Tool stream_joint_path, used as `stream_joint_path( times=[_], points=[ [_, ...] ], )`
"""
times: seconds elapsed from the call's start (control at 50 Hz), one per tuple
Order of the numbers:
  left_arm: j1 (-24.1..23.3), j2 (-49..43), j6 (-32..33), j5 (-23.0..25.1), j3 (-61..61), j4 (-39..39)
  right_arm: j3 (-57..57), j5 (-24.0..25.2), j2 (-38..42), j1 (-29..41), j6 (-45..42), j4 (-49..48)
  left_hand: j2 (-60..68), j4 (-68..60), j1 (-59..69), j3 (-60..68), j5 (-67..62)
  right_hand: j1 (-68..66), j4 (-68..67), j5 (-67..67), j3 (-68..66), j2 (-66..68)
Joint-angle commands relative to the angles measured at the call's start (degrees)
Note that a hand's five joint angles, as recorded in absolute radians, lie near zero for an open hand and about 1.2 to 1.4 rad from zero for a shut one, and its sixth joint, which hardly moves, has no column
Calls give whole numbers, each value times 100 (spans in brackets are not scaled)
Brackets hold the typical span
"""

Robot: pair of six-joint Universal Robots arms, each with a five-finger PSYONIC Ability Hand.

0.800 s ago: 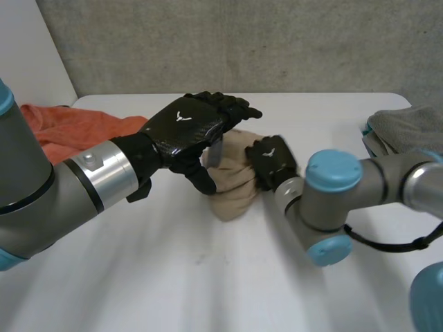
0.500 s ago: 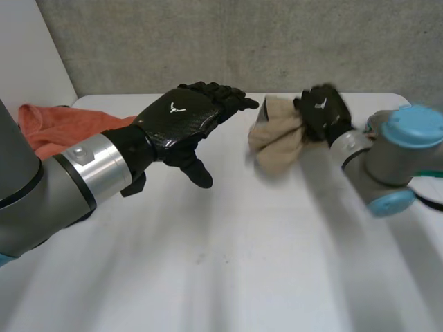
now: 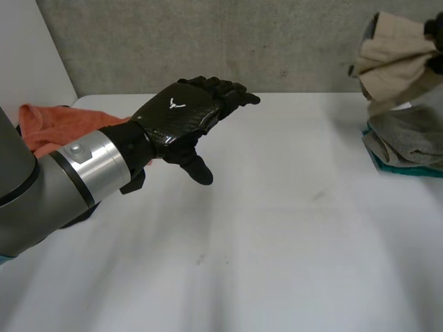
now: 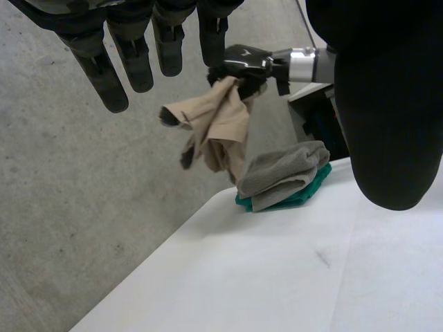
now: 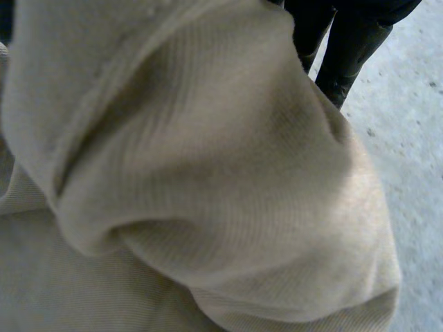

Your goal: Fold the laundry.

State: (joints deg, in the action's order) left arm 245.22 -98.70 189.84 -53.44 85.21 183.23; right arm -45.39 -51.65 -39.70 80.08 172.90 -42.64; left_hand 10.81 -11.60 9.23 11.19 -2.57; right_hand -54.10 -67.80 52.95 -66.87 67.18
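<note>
My right hand [image 4: 239, 62], clamped on the bunched beige ribbed cloth [image 3: 396, 59], has swept it from the middle of the white worktop [image 3: 277, 242] to hang above the folded grey towel [image 3: 408, 135], so I judge stacking comes next, while my left hand [image 3: 181, 119] hovers empty, fingers apart.

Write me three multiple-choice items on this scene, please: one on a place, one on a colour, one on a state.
1. Where is the beige cloth?
A. Lifted off the table, near the grey cloth
B. Spread flat mid-table
C. Inside a basket
2. What colour lies under the grey cloth?
A. Red
B. Teal
C. Yellow
3. How is the left hand?
A. Shut on a cloth
B. Pressing the table
C. Open, holding nothing
Answers: 1 A, the right hand holds it aloft; 2 B, a teal cloth shows beneath the grey; 3 C, its straight fingers hold nothing.
</note>
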Motion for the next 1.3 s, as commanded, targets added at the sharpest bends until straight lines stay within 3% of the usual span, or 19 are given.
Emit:
stream_joint_path(
  times=[0.02, 0.26, 0.5, 0.56, 0.6, 0.62, 0.76, 0.9, 1.06, 1.12, 1.2, 1.26, 1.3],
  points=[
    [-18, 0, 1, -9, 5, 2, -321, 716, 585, -624, 841, -1025, 8, 71, 166, -30, 169, -2590, -1220, 1705, -1313, 1282],
    [-35, 0, 1, -202, 5, 2, -1296, 2043, 999, -1336, 921, -2097, 25, 54, 183, -13, 152, -2590, -1220, 1705, -1313, 1282],
    [-97, 18, -17, -228, 14, -50, -1499, 2247, 965, -1698, 939, -2319, 25, 54, 183, -13, 152, -2590, -1220, 1705, -1313, 1282],
    [-202, 44, -26, -228, 5, -50, -1814, 2177, 685, -1698, 956, -2310, 25, 54, 183, -13, 152, 1207, 2577, -2092, 2484, -2515],
    [-255, 79, -26, -228, 5, -50, -2026, 2150, 465, -1689, 930, -2310, 25, 54, 183, -13, 152, 2762, 4132, -3647, 4039, -4070],
    [-272, 96, -26, -228, 5, -50, -2227, 2098, 255, -1689, 939, -2258, 25, 54, 183, -13, 152, 4410, 5780, -5295, 5687, -5718],
    [-334, 281, -34, -228, 5, -50, -2923, 1571, -599, -1838, 1070, -1503, 25, 54, 183, -13, 152, 4410, 5780, -5295, 5687, -5718],
    [-343, 299, -34, -228, -13, -50, -3099, 1342, -1303, -2391, 1009, 175, 8, 71, 166, -30, 169, 4410, 5780, -5295, 5687, -5718],
    [-361, 308, -43, -220, -13, -50, -2924, 1158, -1470, -3270, 97, 1618, -9, 88, 149, -47, 185, 4410, 5780, -5295, 5687, -5718],
    [-361, 316, -52, -219, -39, -50, -2547, 641, -1505, -3604, -615, 2189, -9, 88, 149, -47, 185, 4410, 5780, -5295, 5687, -5718],
    [-352, 325, -52, -228, -92, -42, -1887, -853, -1768, -3710, -1687, 2805, 8, 71, 166, -30, 169, 4410, 5780, -5295, 5687, -5718],
    [-343, 351, -52, -237, -127, -33, -1851, -1556, -2040, -3388, -1944, 2806, 25, 54, 183, -13, 152, 4410, 5780, -5295, 5687, -5718],
    [-317, 413, -52, -333, -197, -33, -1860, -1760, -2278, -2983, -1848, 2736, 42, 37, 200, 4, 135, 4410, 5780, -5295, 5687, -5718]
  ],
)
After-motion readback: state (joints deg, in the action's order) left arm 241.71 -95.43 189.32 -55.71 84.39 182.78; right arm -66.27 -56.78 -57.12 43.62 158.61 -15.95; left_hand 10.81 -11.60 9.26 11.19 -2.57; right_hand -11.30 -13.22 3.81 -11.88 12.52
